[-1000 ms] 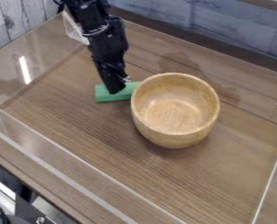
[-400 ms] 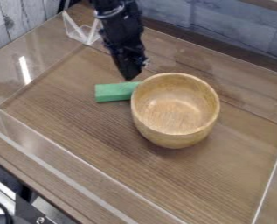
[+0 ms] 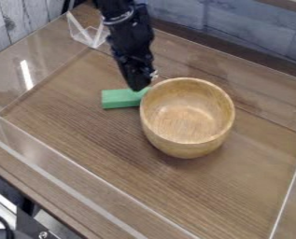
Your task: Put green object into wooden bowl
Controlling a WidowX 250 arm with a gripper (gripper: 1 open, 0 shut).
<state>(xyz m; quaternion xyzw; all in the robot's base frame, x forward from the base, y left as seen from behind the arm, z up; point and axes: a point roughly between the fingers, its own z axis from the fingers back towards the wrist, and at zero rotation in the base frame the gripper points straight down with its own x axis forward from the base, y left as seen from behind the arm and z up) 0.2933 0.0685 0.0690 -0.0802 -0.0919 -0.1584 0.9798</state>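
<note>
While my gripper (image 3: 139, 82) hangs just over the far end of the green object (image 3: 119, 98), pointing steeply down, I cannot tell how far its jaws stand apart; the dark fingers blur together. Nothing seems to be lifted: the green object lies flat on the table (image 3: 88, 159), just left of the wooden bowl (image 3: 188, 116) and outside it. I see the bowl upright with nothing inside it.
</note>
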